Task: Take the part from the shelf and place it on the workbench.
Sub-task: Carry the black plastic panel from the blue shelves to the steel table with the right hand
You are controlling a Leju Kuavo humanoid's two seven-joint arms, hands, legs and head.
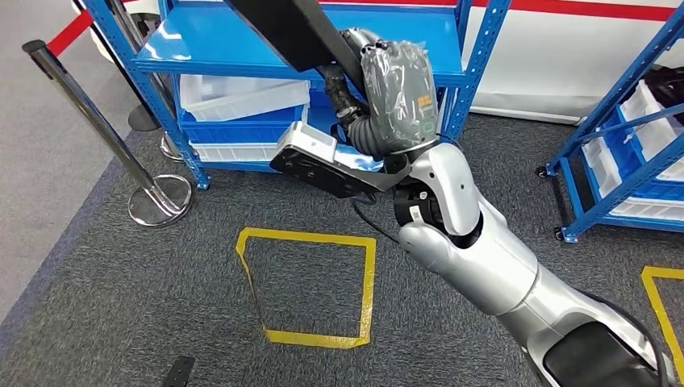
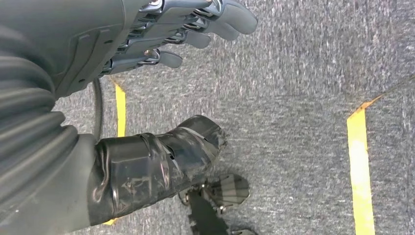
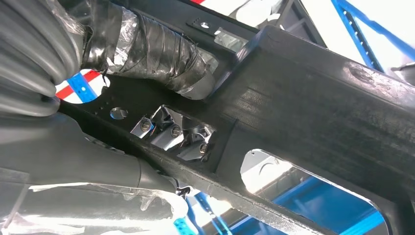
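— How was the right arm (image 1: 484, 258) set?
— Raised forward from the lower right, its wrapped right hand (image 1: 395, 97) closed round a black part (image 3: 313, 107).
— And the left hand (image 2: 147, 34)?
— It hung low, fingers (image 2: 230, 22) loosely extended, holding nothing.
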